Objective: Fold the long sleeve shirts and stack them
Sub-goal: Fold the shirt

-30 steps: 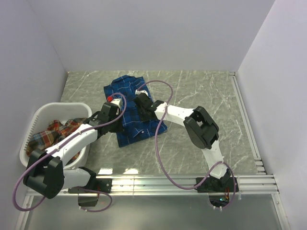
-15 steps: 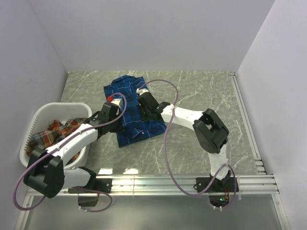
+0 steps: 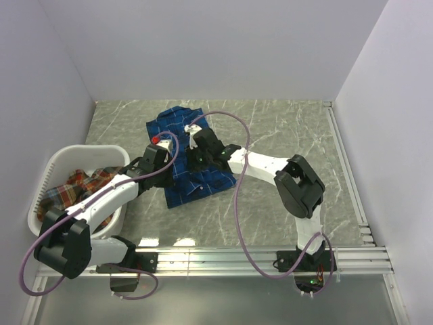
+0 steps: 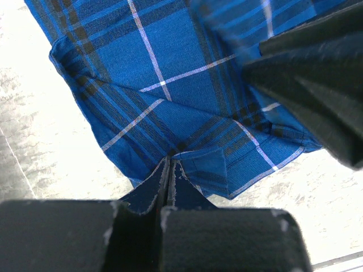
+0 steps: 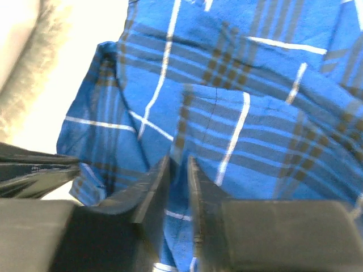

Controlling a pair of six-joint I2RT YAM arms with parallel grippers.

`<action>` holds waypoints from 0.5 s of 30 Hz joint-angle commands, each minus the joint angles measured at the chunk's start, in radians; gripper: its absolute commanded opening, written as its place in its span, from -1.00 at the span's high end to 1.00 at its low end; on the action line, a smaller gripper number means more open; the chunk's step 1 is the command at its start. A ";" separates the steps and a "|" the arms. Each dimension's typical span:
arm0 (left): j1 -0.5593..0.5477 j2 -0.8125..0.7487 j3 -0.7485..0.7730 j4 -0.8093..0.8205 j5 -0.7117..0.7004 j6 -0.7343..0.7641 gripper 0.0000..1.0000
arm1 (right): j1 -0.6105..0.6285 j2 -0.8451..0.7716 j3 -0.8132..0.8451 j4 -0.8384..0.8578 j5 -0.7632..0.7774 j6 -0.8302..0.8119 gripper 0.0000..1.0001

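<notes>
While the blue plaid shirt (image 3: 173, 124) lies partly folded on the surface (image 3: 291, 128) beneath both tools, the left tool (image 4: 170, 170) is pressed together, pinching a folded edge of the cloth at its tips. The right tool (image 5: 177, 170), near it over the same shirt, has its fingers slightly spread, with cloth showing in the narrow gap. The red-orange plaid shirt (image 3: 78, 186) lies in the white basket (image 3: 88, 149), outward of the left tool.

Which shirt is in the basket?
The red-orange plaid shirt, bunched in the white basket on the left. The blue plaid shirt lies out on the table instead.
</notes>
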 commanded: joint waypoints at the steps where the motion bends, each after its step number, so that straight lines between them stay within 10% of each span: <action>1: -0.004 -0.003 0.019 0.026 -0.012 -0.009 0.99 | 0.008 -0.037 0.015 0.035 -0.019 -0.028 0.23; 15: -0.002 -0.033 0.016 0.044 0.018 0.000 0.99 | -0.212 -0.196 -0.129 0.015 -0.041 0.070 0.17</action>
